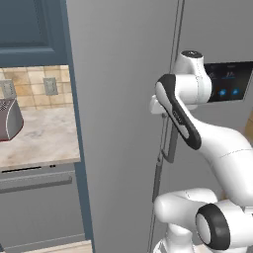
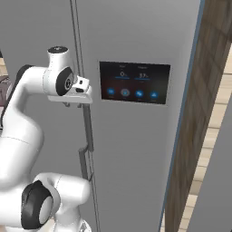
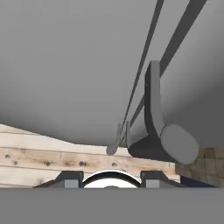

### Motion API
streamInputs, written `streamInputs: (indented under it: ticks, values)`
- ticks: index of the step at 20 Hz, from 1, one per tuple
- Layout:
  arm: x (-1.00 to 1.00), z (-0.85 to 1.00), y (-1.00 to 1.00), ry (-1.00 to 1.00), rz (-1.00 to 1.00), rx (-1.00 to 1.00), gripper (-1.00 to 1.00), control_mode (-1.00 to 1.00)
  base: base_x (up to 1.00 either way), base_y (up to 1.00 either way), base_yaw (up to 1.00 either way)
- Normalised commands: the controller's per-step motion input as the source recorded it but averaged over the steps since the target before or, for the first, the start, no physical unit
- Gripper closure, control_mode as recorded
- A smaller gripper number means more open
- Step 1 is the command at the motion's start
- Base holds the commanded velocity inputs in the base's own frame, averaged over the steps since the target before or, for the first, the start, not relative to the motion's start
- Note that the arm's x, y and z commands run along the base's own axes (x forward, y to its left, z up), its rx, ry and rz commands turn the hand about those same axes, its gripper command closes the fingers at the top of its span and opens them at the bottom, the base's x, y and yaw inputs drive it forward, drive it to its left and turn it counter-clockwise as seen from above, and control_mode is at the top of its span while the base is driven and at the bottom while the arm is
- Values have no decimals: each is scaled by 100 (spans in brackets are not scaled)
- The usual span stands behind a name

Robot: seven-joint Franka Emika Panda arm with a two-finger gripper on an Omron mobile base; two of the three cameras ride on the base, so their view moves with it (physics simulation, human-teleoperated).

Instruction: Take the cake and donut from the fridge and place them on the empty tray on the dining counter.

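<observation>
Gripper (image 2: 74, 103) is near the top of the fridge (image 2: 136, 158) door handle (image 2: 87, 131), not holding it; a crooked pull could make the fingers slip off

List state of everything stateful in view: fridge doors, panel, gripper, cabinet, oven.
fridge: both doors closed, seam tight
fridge handle: not gripped
fridge panel: lit, blue icons showing
gripper: open, empty, up at the door seam by the handles
toaster: on the worktop, slots hidden
upper cabinet: door closed
</observation>
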Motion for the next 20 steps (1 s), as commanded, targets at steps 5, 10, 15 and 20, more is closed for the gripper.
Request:
streamInputs:
  ticks: [5, 10, 15, 20]
  values:
    - [-55, -3, -5, -7, -3, 0, -100, -100, 0, 0, 0]
    - [-81, -14, -21, -7, -8, 3, -100, -100, 0, 0, 0]
    - [-62, -16, -14, -2, -5, 1, -100, -100, 0, 0, 0]
    - [-36, -8, -7, 0, -1, 0, -100, -100, 0, 0, 0]
